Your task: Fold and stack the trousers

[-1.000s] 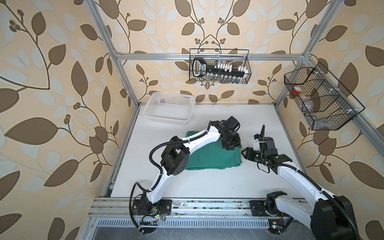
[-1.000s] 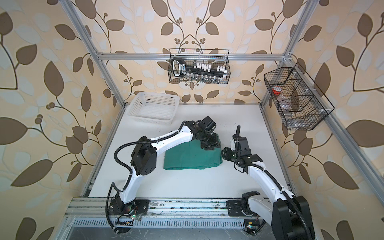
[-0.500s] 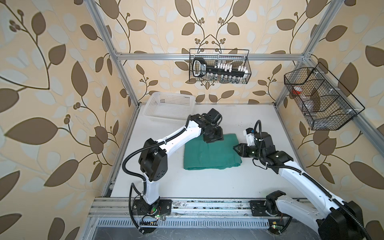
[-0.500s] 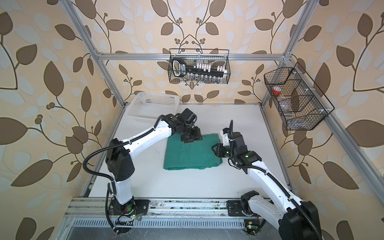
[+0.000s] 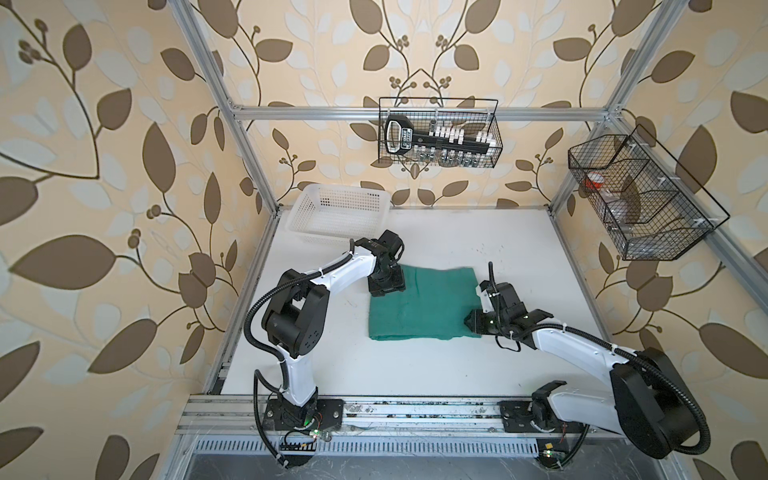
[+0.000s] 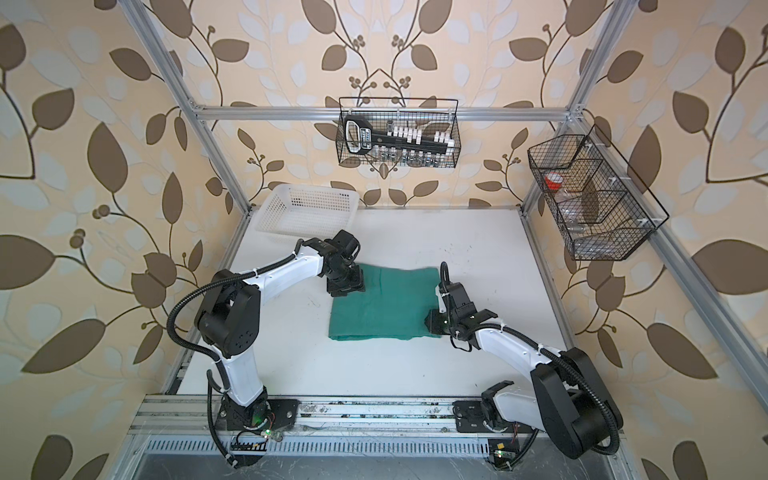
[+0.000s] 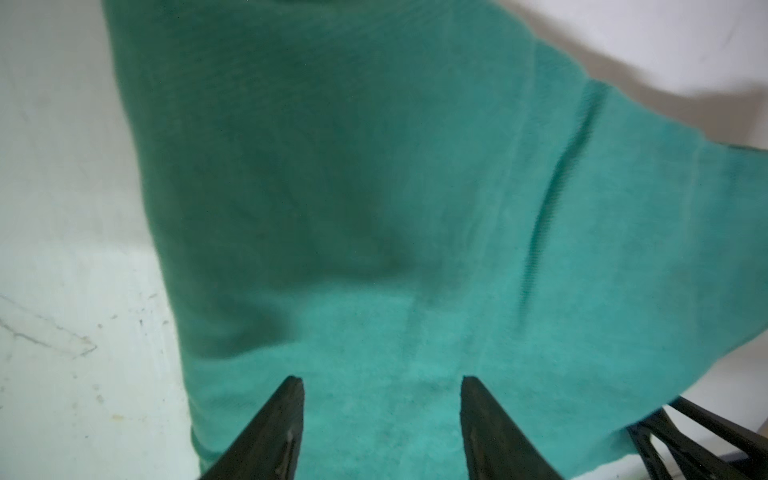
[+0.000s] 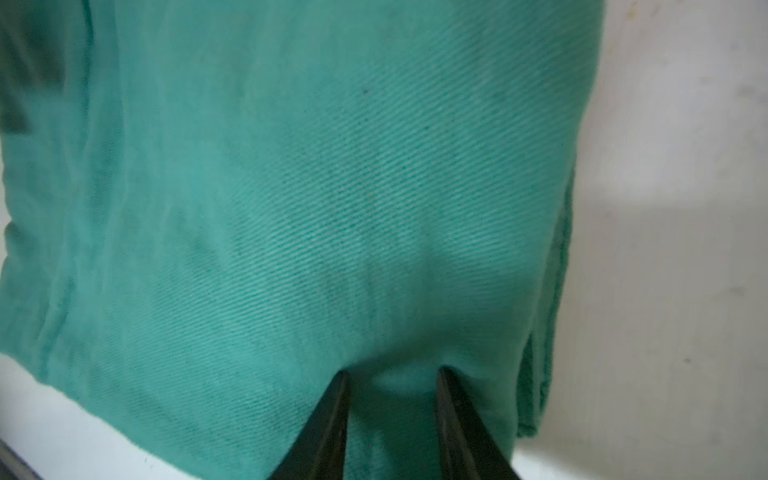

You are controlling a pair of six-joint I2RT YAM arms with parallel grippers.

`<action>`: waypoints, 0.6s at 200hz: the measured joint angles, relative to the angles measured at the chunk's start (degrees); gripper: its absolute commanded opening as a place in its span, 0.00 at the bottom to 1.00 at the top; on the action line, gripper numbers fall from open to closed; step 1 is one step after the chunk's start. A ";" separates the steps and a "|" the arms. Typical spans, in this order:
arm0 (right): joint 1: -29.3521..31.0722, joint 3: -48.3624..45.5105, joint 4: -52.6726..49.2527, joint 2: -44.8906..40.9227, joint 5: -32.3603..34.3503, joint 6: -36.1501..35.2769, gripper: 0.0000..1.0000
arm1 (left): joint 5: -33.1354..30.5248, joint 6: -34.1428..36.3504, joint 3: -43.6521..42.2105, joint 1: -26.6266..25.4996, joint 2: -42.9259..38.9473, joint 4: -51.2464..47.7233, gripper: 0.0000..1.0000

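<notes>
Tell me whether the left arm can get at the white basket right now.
Probably yes. The left gripper hangs open over the far left corner of the trousers, holding nothing, and the white perforated basket sits just beyond it with nothing lying between them.

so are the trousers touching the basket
Apart. Both top views show bare white table between the trousers and the basket.
</notes>
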 measured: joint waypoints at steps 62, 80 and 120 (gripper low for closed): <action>8.55 5.88 -6.45 -6.95 11.65 -2.29 0.74 | -1.53 3.15 -0.55 2.89 2.23 0.74 0.72; 13.70 8.35 -4.83 -7.52 16.41 -2.97 0.79 | -2.40 4.52 -0.55 2.97 0.94 0.11 0.76; 24.79 10.54 1.27 3.34 24.63 -0.79 0.87 | -3.56 8.17 -0.61 3.74 -7.98 -2.56 0.96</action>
